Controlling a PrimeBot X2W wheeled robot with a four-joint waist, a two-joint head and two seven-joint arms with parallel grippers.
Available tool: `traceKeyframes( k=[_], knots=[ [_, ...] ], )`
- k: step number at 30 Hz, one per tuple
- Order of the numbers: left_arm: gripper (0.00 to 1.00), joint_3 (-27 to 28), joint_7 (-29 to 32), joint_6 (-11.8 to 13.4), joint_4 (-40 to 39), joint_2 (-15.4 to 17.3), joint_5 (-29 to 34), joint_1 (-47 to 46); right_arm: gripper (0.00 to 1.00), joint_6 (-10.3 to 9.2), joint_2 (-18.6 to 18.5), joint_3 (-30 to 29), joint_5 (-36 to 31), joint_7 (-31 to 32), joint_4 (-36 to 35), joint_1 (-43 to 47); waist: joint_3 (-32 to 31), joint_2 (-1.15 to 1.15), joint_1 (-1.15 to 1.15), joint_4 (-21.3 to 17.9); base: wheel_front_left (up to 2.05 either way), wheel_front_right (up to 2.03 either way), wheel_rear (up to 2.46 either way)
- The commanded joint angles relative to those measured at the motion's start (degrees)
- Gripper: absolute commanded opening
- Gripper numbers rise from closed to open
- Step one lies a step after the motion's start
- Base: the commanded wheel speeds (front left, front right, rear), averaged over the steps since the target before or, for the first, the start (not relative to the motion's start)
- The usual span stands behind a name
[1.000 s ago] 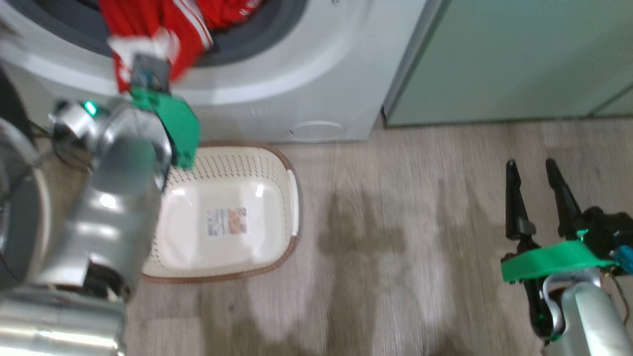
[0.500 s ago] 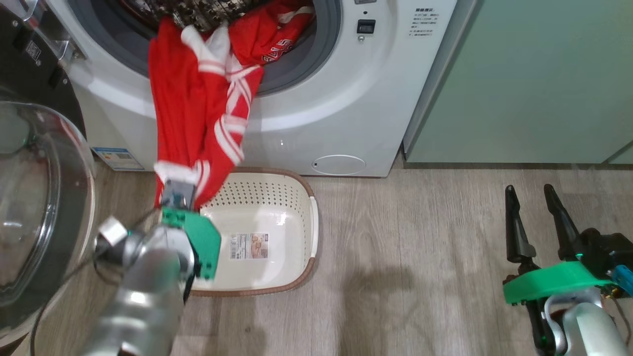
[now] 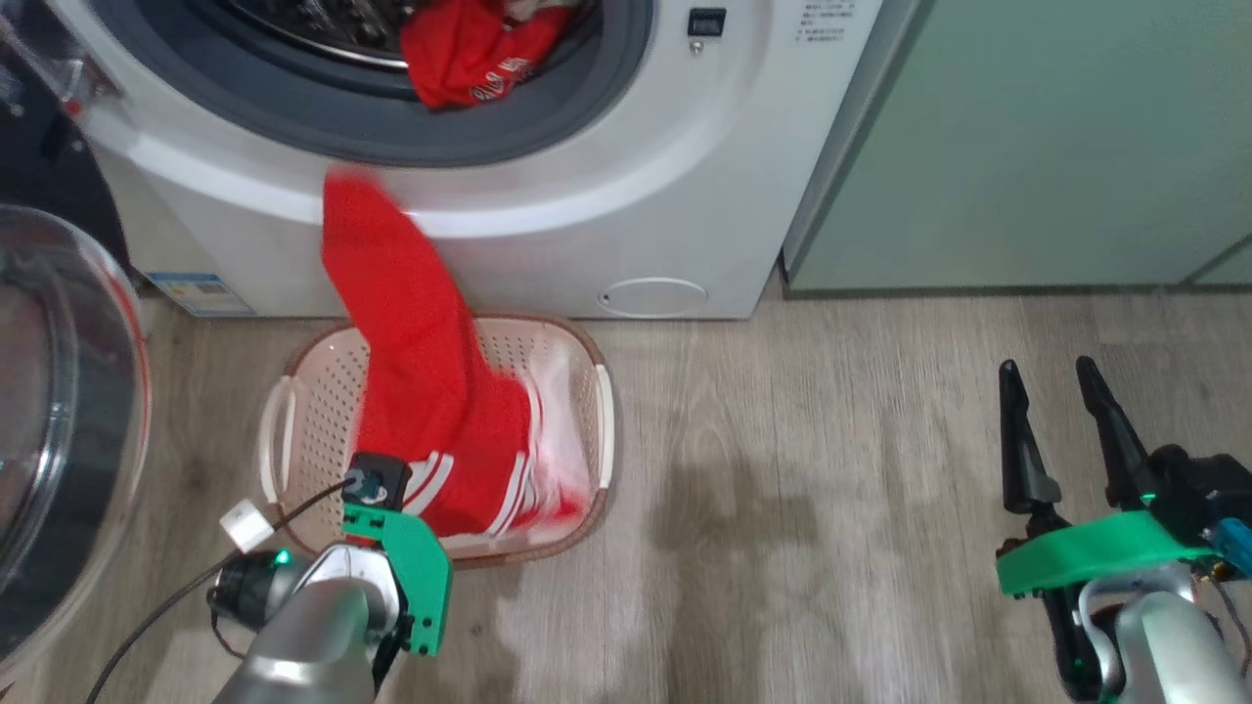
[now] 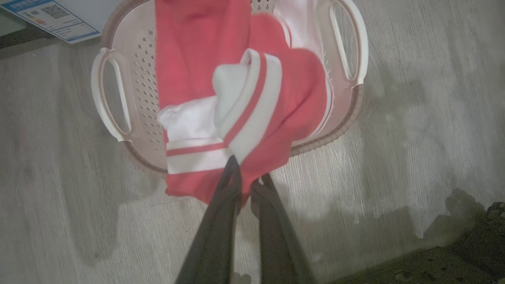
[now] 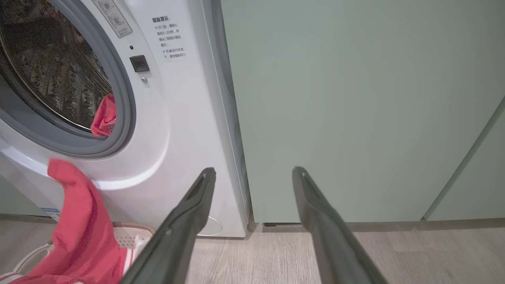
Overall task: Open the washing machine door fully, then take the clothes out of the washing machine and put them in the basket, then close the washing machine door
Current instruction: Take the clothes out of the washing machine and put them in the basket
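Nine o'clock: the washing machine door (image 3: 59, 420) stands swung open, its glass bowl facing the room. Eleven to twelve o'clock: the washing machine (image 3: 636, 186), with a second red garment (image 3: 460, 54) lying in the drum mouth. Directly before it, the basket (image 3: 277, 430) rests on the floor (image 3: 831, 489), which is grey wood-look planking. The clothes (image 3: 421, 391), red with white stripes, drape from the machine's front down into the basket. The left fingers (image 4: 219, 221), at the basket's six o'clock rim, are pinched narrow on the striped hem. One to two o'clock: pale green cabinets (image 3: 1027, 147) just beside the machine. Four o'clock: the right fingers (image 3: 1017, 430) are spread wide, holding nothing, over bare planks.
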Motion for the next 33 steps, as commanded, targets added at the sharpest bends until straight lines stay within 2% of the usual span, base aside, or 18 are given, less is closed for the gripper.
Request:
traceKeyframes(
  k=[1,7,20,27,28,29,30,31,33],
  knots=[
    [0.0,1.0,-0.2,0.4,-1.5,1.2,-0.5,-1.8,1.0,-0.04,-0.9,1.1,0.3,-0.5,-2.1,-1.6,1.4,0.0,0.0,-0.5,0.0,0.0,0.0],
    [0.0,1.0,-0.4,1.2,-1.0,1.5,-1.5,-5.3,1.0,-0.04,-0.9,0.9,0.3,-0.5,-2.6,-3.6,5.7,0.0,0.0,-1.7,0.0,0.0,0.0],
    [0.0,2.1,-1.6,1.3,0.8,6.1,-3.2,-14.9,1.0,-0.04,-0.3,0.6,0.2,-0.5,-4.6,-9.3,17.6,0.0,0.0,-5.7,0.0,0.0,0.0],
    [0.0,2.7,-2.2,1.7,1.3,7.3,-4.4,-16.3,1.0,-0.04,0.5,0.9,0.2,-0.5,-5.0,-10.8,20.7,0.0,0.0,-7.5,0.0,0.0,0.0],
    [0.02,2.6,-2.2,1.1,1.3,7.3,-4.6,-16.1,1.0,-0.04,0.6,0.9,0.2,-0.5,-4.9,-10.8,20.7,0.0,0.0,-7.7,0.0,0.0,0.0],
    [0.33,2.5,-2.1,0.6,1.4,7.2,-4.7,-15.8,1.0,-0.04,0.7,0.8,0.2,-0.5,-4.8,-10.9,20.5,0.0,0.0,-7.8,0.0,0.0,0.0],
    [0.33,2.5,-2.1,0.6,1.4,7.2,-4.7,-15.8,1.0,-0.04,0.7,0.8,0.2,-0.5,-4.8,-10.9,20.5,0.0,0.0,-7.8,0.0,0.0,0.0],
    [1.0,2.4,-3.5,0.5,1.4,7.4,-4.8,-15.2,1.0,-0.04,1.1,0.6,0.2,-0.5,-4.7,-10.8,19.8,0.0,0.0,-8.1,0.0,0.0,0.0],
    [1.0,2.4,-4.5,0.6,1.4,7.3,-4.9,-14.8,1.0,-0.04,1.3,0.6,0.1,-0.5,-4.7,-10.7,19.3,0.0,0.0,-8.1,0.0,0.0,0.0]
  ],
)
